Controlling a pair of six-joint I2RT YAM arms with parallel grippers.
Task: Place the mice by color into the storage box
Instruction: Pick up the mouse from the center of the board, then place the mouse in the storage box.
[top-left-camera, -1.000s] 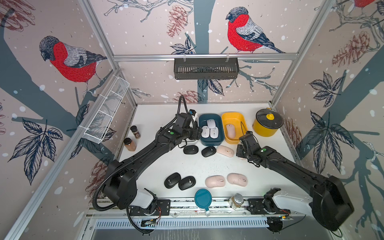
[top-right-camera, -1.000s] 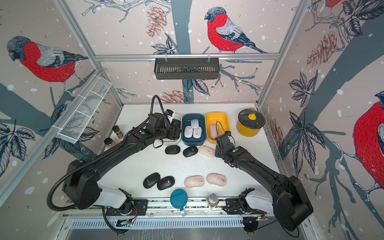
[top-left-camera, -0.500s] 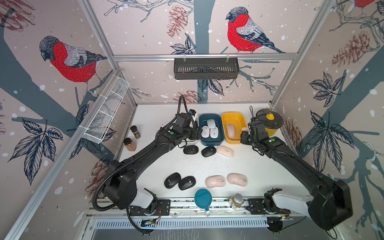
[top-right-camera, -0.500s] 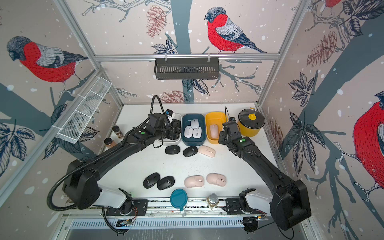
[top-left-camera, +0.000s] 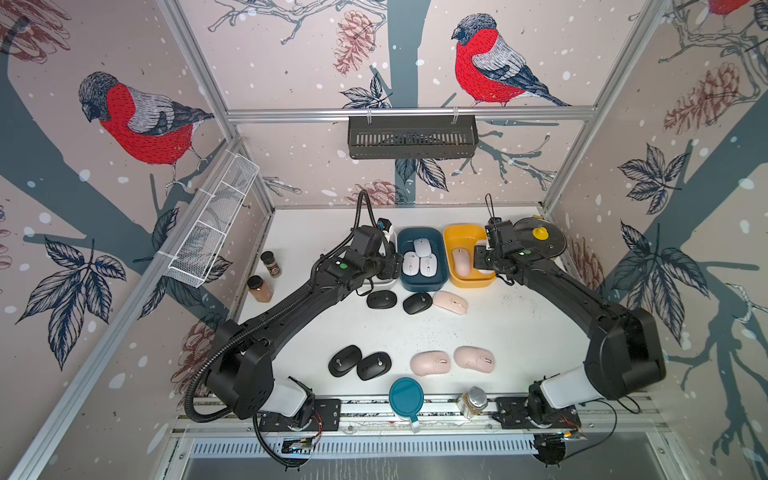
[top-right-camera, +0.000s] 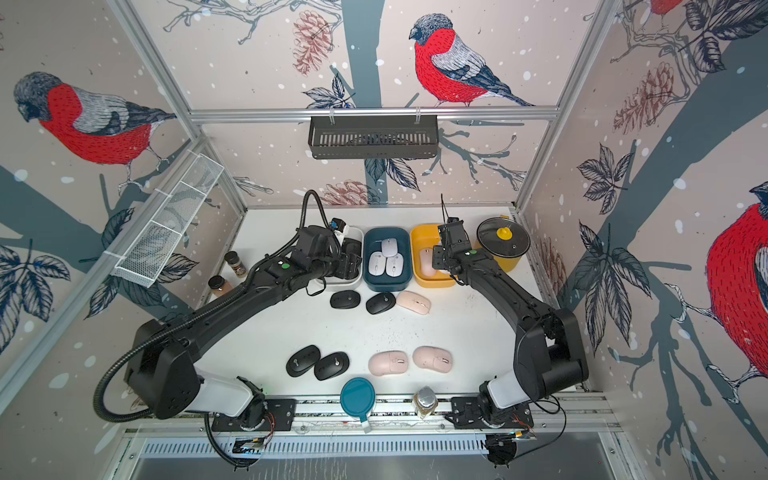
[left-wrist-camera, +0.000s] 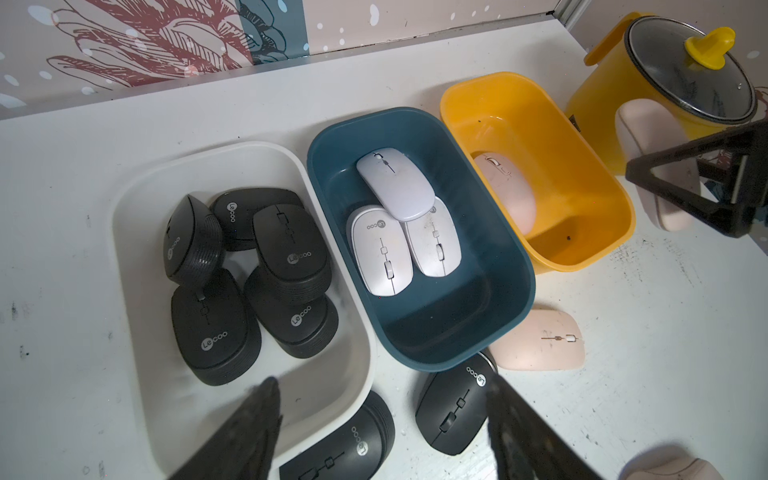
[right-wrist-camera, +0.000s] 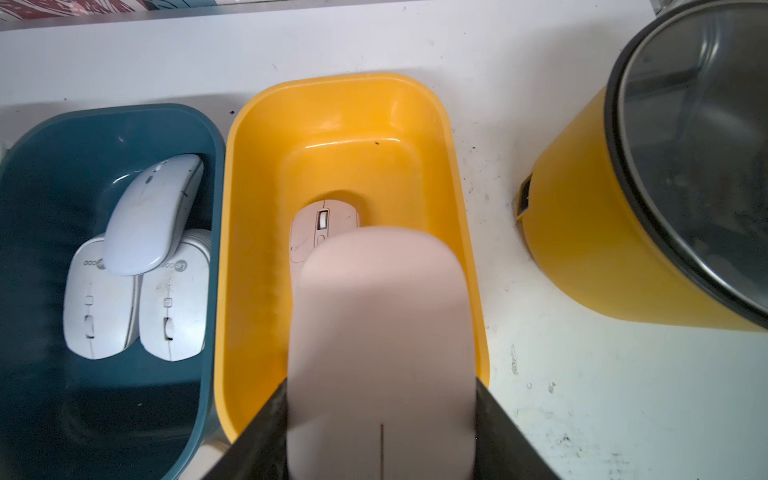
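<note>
right wrist view: the right hand (right-wrist-camera: 380, 386) is closed on the sides of a held pink mouse (right-wrist-camera: 378, 316), hanging over the yellow box (right-wrist-camera: 257, 208). a second pink mouse (right-wrist-camera: 322, 220) lies inside it. the blue box (right-wrist-camera: 33, 166) alongside holds three white mice (right-wrist-camera: 153, 216).

left wrist view: the left hand (left-wrist-camera: 380, 388) is spread open and empty above the white box (left-wrist-camera: 137, 199), which holds several black mice (left-wrist-camera: 291, 245).

both top views: four loose black mice (top-left-camera: 382, 300) and three loose pink mice (top-left-camera: 451, 302) lie on the table (top-left-camera: 519, 324).

risk: the held mouse looks close to the box's wall. let go there, it may clip the rim and slide out toward the yellow pot (right-wrist-camera: 602, 249). its smooth shell may also slip early.
</note>
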